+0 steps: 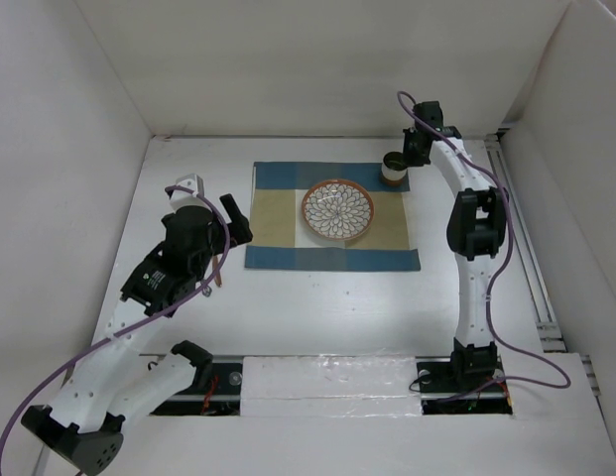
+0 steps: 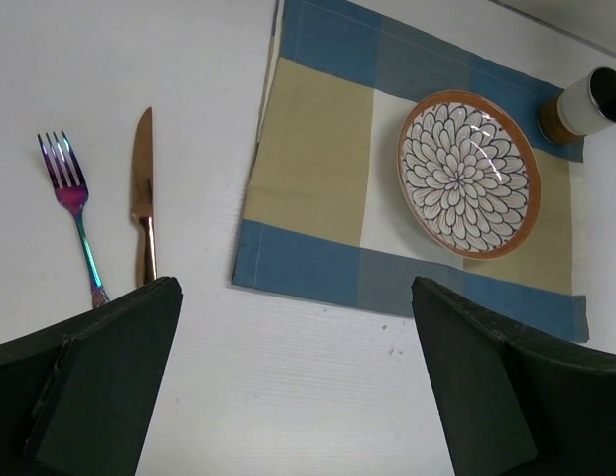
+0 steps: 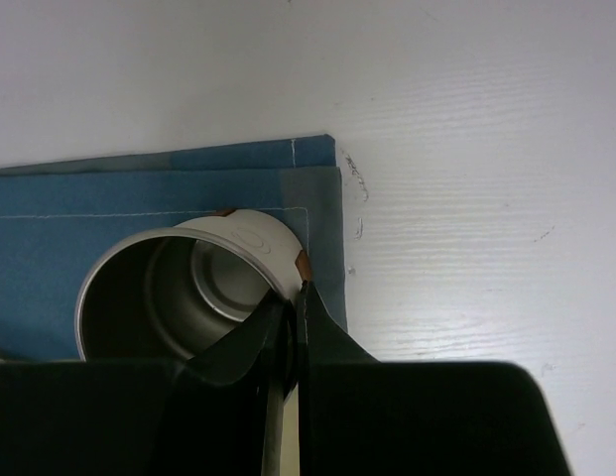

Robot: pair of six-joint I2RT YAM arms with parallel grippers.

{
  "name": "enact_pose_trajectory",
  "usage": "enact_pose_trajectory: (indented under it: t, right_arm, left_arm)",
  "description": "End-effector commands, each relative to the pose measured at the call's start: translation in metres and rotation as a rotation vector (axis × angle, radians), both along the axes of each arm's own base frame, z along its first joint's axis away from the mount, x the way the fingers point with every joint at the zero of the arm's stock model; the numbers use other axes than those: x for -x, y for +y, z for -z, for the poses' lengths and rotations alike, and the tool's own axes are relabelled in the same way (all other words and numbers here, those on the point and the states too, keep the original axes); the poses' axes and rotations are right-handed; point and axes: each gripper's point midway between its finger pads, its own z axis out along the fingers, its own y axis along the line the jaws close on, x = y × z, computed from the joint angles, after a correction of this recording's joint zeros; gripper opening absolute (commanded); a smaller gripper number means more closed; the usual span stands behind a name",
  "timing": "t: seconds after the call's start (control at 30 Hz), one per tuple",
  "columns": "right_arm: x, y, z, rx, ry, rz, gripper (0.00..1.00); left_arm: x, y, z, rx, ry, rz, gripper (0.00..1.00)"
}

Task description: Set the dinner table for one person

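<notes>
Near the left edge of the table (image 1: 317, 317), a fork (image 2: 69, 213) and a knife (image 2: 142, 198) lie side by side, close but apart, handles toward the near edge, both left of the mat (image 1: 278, 213). The left gripper (image 2: 298, 397) hangs above them with its jaws spread wide and nothing between them. The mat sits mid-table, nearer the far edge than the near one. A patterned plate (image 1: 337, 209) rests on it, a little right of its middle. At the mat's far right corner stands the cup (image 1: 394, 167), mouth up and empty. The right gripper (image 3: 291, 332) is pinched on the cup's rim, one finger inside the wall and one outside. The cup's base looks to be down on the blue corner patch, though the contact itself I cannot see. Step in hand, by my reading: placing the cup. Next move calls for letting go of the rim and lifting straight off, so the inner finger does not drag or tip the cup. After that, the knife likely wants carrying to the right of the plate. The surface is plain matte white with a few faint scuffs. White walls (image 1: 317, 59) close in the left, far and right edges, and a rail (image 1: 531, 258) runs along the right edge. Purple cables (image 1: 531, 342) trail from both arms.
</notes>
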Motion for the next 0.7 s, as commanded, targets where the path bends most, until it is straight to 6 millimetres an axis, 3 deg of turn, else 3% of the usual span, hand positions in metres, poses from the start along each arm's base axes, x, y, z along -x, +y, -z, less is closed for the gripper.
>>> enact_pose_trajectory:
  t: [0.0,0.23,0.27,0.3,0.4,0.47,0.57,0.67]
  right_arm:
    - [-0.006,0.008,-0.033,-0.039,-0.085,-0.026,0.00]
    - [0.000,0.012,-0.018,-0.027,-0.046,-0.028,0.04]
    - [-0.003,0.012,-0.028,-0.030,-0.075,-0.028,0.11]
    - [-0.003,0.012,-0.025,-0.029,-0.072,-0.028,0.39]
    - [-0.002,0.018,-0.031,-0.037,-0.082,-0.030,0.74]
    - [0.000,0.016,-0.049,-0.033,-0.107,-0.024,0.98]
    - [0.003,0.019,-0.091,-0.036,-0.187,-0.028,1.00]
    - [0.009,0.008,-0.124,-0.004,-0.247,0.013,1.00]
  left_arm:
    - [-0.002,0.003,-0.002,0.001,-0.016,-0.019,1.00]
    - [-0.002,0.003,-0.002,0.001,-0.016,-0.019,1.00]
    - [-0.002,0.003,-0.002,0.001,-0.016,-0.019,1.00]
    - [-0.002,0.003,-0.002,0.001,-0.016,-0.019,1.00]
    - [-0.002,0.003,-0.002,0.001,-0.016,-0.019,1.00]
    - [-0.003,0.004,-0.002,-0.003,-0.018,-0.027,1.00]
    - [-0.004,0.008,0.001,-0.014,-0.007,-0.051,1.00]
    - [-0.007,0.013,0.009,-0.034,0.029,-0.099,1.00]
